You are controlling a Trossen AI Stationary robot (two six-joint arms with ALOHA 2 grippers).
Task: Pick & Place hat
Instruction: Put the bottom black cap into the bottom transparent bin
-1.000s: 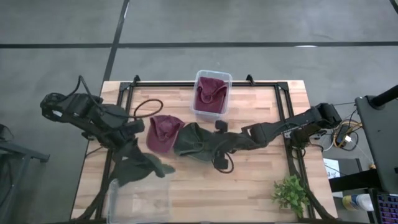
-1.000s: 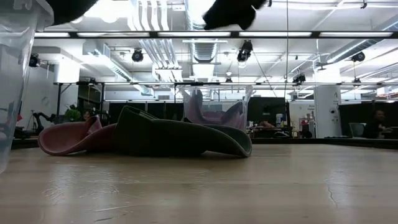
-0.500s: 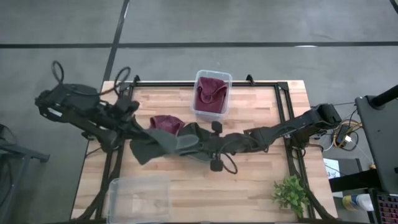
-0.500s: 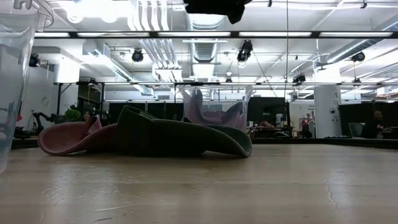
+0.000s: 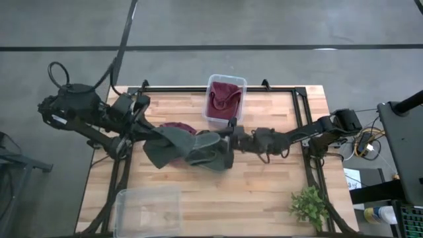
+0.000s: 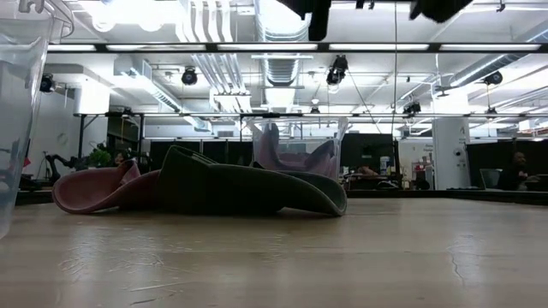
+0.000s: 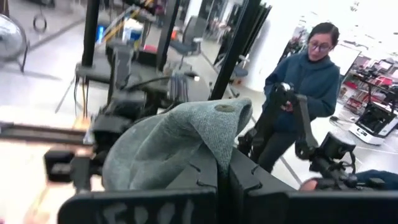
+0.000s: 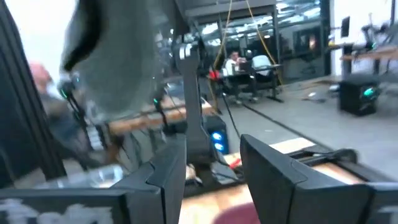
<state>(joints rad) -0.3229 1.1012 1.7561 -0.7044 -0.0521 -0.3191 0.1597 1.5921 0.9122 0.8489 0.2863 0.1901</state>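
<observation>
My left gripper (image 7: 222, 171) is pinching a grey-green hat (image 7: 168, 146), its jaws pressed together on the cloth, lifting it over the table's (image 5: 264, 198) middle. My right gripper (image 8: 211, 168) is hovering just beside it with jaws spread, gripping nothing. A maroon hat (image 5: 173, 126) is lying beneath.

No legible text, label, brand, number or sign appears in any view. The pale marks across the dark bar at the base of the left gripper (image 7: 221, 186) are smeared and cannot be read as letters.
</observation>
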